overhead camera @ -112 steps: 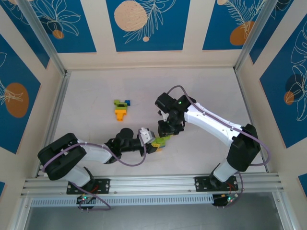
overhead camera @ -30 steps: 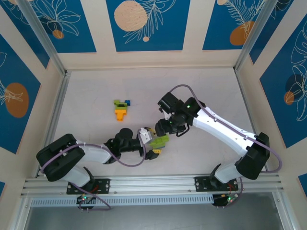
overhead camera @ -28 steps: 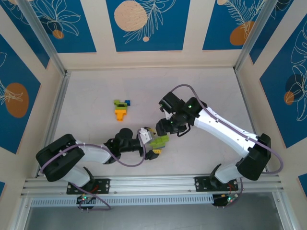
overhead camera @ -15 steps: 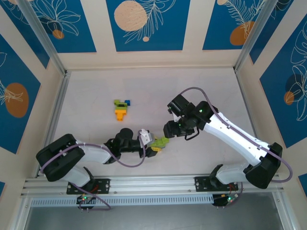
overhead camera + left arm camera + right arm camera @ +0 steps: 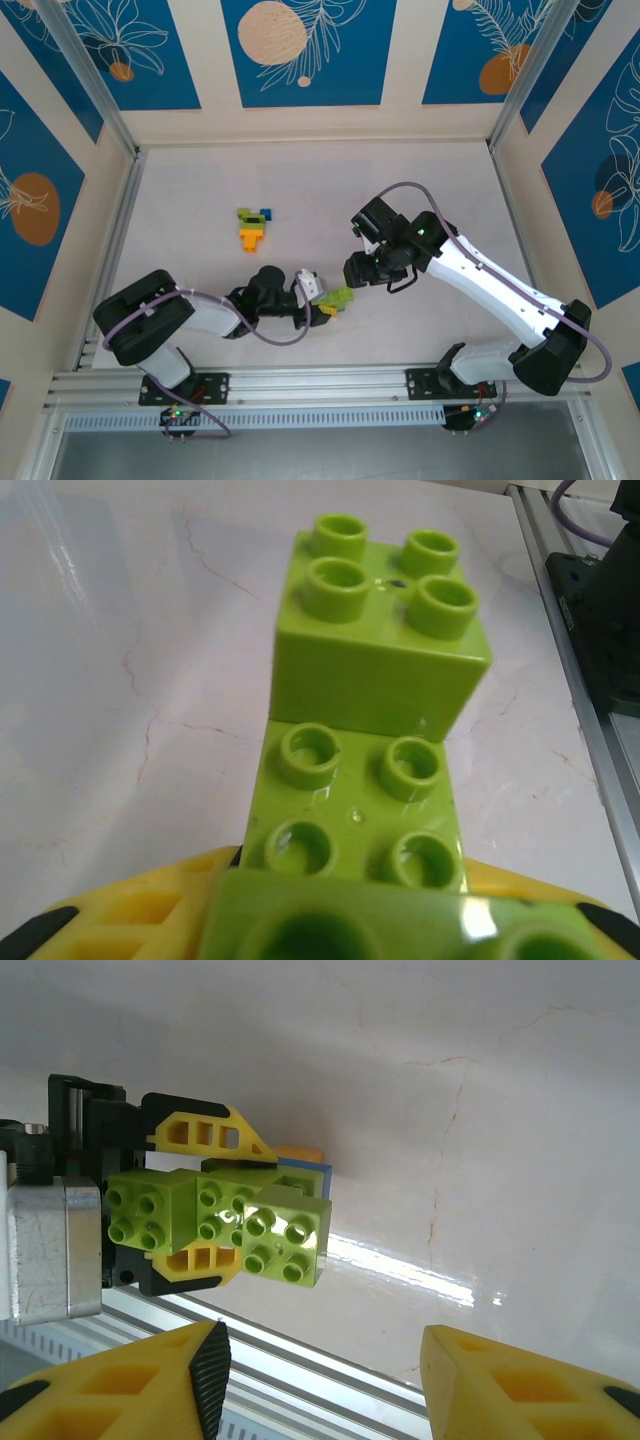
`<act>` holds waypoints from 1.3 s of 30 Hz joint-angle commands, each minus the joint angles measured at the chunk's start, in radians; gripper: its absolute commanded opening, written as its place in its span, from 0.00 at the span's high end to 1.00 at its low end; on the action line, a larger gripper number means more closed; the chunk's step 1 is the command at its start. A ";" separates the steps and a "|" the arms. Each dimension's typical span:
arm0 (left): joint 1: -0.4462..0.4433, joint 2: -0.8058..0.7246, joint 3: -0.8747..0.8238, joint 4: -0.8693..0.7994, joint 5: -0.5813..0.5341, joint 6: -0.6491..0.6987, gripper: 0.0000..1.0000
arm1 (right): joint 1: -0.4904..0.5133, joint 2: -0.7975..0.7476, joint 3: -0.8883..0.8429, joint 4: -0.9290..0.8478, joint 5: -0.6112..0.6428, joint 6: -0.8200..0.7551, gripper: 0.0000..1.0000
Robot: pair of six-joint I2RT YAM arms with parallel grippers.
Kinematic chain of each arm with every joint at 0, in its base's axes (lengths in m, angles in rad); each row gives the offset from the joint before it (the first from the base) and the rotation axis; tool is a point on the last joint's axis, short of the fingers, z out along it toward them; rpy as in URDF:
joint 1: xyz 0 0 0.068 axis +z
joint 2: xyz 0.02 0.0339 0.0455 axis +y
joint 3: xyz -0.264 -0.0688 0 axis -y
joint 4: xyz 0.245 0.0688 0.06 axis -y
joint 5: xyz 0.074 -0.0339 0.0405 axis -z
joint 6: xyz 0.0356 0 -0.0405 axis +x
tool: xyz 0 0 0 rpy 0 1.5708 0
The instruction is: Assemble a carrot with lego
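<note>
**Left hand clamped on the green lego, right hand apart**

Your left hand (image 5: 323, 304) is closed on a lime green stack (image 5: 285, 1232) of lego. In the right wrist view, one yellow finger (image 5: 205, 1132) lies above the stack and the other lies below it, so the bricks are pressed between them. The stack has three green bricks in a row. One sits deep between the fingers and one is in the middle. The third stands out past the fingertips, with its four studs turned to the right wrist camera. In the left wrist view, this front brick sits one step higher than the brick behind it.

Just behind the stack you can see a blue brick (image 5: 306, 1175) and a small orange piece (image 5: 298, 1151). I cannot tell if they are joined to the green bricks.

Your right hand (image 5: 320, 1360) has its two fingers well apart and nothing between them. It is near the tip of the left hand and faces the held stack, but it does not touch it.

A second lego group (image 5: 253, 228) of green, blue and orange bricks lies on the desk (image 5: 200, 180). It is beyond the left hand, toward the far wall, and well apart from both hands.
</note>
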 commanded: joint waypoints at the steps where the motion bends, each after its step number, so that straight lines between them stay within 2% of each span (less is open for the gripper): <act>1: 0.014 0.000 0.015 0.037 0.030 -0.006 0.58 | -0.004 0.001 -0.017 -0.014 -0.002 0.015 0.46; 7: 0.027 -0.045 0.014 -0.009 0.042 -0.006 0.63 | -0.006 0.005 -0.027 -0.005 -0.005 0.007 0.46; 10: 0.062 -0.104 0.044 -0.121 0.049 -0.020 0.64 | -0.007 -0.014 -0.028 -0.004 0.006 0.001 0.46; 13: 0.156 -0.156 0.077 -0.219 0.118 -0.070 0.64 | -0.025 -0.042 -0.017 -0.019 0.051 -0.009 0.47; 16: 0.271 -0.135 0.129 -0.268 0.213 -0.158 0.67 | -0.045 -0.079 0.002 -0.016 0.082 -0.020 0.47; 20: 0.310 -0.069 0.293 -0.511 0.211 -0.180 0.70 | -0.061 -0.130 0.000 0.024 0.062 -0.039 0.47; 31: 0.320 0.029 0.735 -1.151 0.021 -0.146 0.66 | -0.102 -0.222 -0.069 0.066 -0.001 -0.083 0.47; 34: 0.346 0.116 0.859 -1.253 0.099 -0.169 0.62 | -0.106 -0.238 -0.085 0.085 -0.023 -0.086 0.47; 39: 0.370 0.257 1.004 -1.343 0.091 -0.195 0.63 | -0.112 -0.270 -0.085 0.079 -0.025 -0.096 0.47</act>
